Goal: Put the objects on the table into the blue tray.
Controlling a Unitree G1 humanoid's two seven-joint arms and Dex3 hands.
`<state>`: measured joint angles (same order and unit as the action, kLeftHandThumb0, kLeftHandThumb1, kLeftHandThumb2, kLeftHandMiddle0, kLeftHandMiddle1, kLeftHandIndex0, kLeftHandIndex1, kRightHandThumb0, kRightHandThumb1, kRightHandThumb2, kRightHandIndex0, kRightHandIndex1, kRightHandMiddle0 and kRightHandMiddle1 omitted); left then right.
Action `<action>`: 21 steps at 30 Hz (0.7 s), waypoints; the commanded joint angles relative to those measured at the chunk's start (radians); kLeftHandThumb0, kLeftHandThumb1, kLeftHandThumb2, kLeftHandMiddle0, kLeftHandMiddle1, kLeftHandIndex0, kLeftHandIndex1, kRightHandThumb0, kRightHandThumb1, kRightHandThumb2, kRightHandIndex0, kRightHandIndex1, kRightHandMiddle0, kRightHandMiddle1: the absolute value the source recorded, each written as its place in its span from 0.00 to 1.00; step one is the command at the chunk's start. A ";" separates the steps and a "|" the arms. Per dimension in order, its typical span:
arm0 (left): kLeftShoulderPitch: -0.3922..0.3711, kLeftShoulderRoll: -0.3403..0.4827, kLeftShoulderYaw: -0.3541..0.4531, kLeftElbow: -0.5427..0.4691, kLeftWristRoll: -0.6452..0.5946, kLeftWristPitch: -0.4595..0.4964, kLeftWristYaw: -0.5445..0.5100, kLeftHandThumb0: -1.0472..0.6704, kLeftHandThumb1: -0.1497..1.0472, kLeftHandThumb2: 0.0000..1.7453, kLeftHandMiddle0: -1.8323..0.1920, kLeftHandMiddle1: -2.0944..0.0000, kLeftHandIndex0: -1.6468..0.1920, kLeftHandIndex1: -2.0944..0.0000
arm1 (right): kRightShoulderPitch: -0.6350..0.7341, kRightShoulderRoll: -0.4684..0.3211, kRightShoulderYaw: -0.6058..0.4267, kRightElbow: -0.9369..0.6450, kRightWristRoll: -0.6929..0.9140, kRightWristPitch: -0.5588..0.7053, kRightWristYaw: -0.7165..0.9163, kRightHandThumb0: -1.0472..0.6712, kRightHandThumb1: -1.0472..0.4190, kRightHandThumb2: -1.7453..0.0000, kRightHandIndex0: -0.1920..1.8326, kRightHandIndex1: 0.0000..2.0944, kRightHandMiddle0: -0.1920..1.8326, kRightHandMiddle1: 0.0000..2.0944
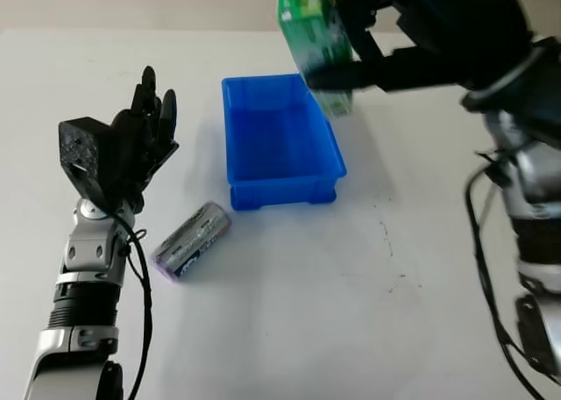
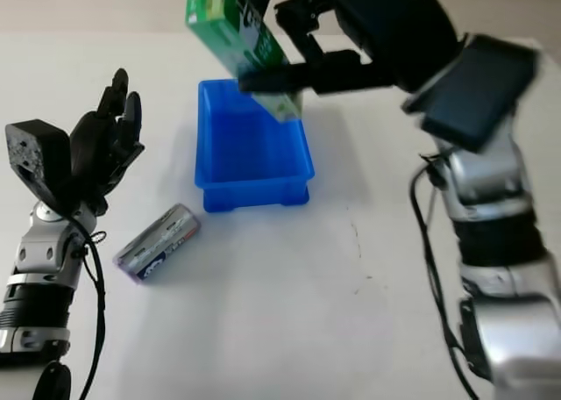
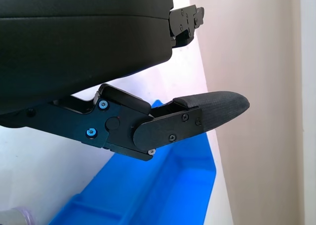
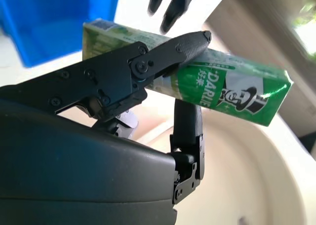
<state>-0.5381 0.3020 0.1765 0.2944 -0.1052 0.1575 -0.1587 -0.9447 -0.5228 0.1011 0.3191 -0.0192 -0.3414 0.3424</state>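
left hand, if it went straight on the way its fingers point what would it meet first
Probably nothing: the open left hand points up and away over bare white table, beside the blue plastic tray. Depth is unclear.

Black robot hand [image 1: 145, 137], silver forearms

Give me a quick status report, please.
Right hand holding green box above blue tray. Left hand open beside tray. Battery on table.
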 commanded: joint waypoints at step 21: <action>0.026 -0.019 -0.002 -0.023 0.011 -0.003 0.024 0.15 1.00 0.39 1.00 1.00 1.00 1.00 | -0.142 0.014 0.085 0.538 -0.262 -0.131 0.136 0.16 0.00 0.86 0.02 0.03 0.00 0.05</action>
<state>-0.5232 0.2830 0.1749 0.2710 -0.0963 0.1618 -0.1374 -1.0740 -0.4867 0.1872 0.8580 -0.2907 -0.4539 0.4643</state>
